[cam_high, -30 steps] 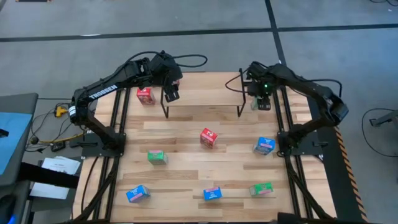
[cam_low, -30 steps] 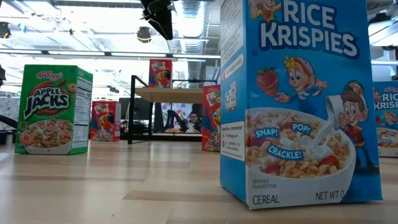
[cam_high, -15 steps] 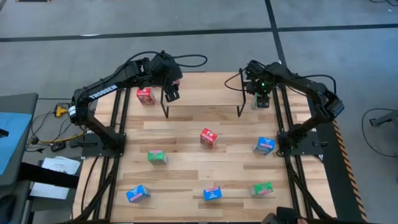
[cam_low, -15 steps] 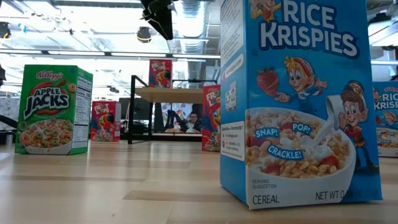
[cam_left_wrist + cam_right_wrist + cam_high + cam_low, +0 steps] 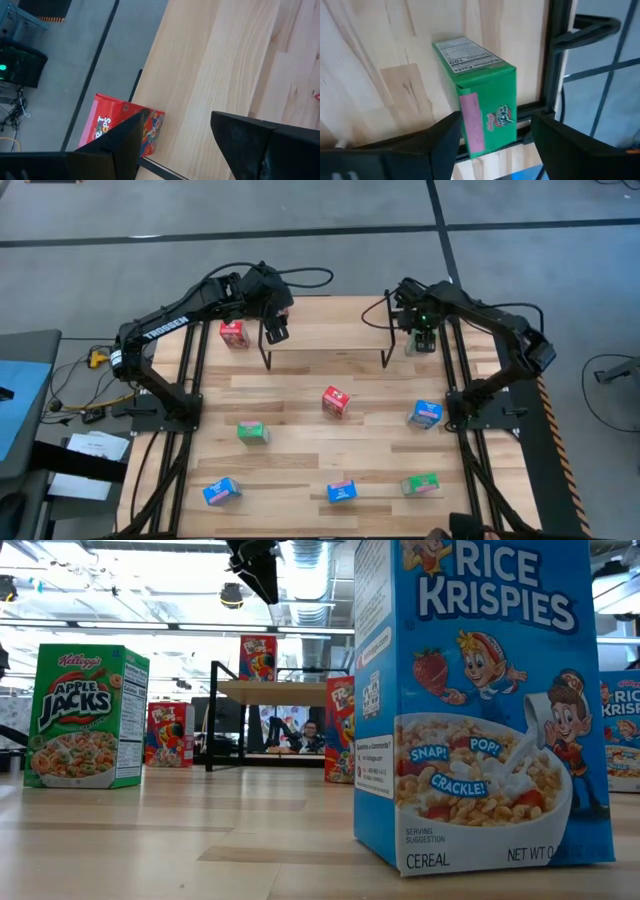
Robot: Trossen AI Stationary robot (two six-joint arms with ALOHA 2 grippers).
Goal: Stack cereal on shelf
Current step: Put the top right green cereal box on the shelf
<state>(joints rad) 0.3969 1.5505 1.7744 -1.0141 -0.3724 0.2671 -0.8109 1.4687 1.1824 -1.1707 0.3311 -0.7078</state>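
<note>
My left gripper is open and empty, high above the left end of the shelf. A red box stands on the shelf below it and shows beside one finger in the left wrist view. My right gripper is open at the far right corner. Its fingers stand on either side of a green box that rests on the table. I cannot tell whether they touch it.
On the table stand red boxes, green boxes and blue boxes. A black frame rail runs close beside the green box under my right gripper.
My right arm has shifted a little toward the table's left and far edge above the green box. The boxes have stayed where they were.
</note>
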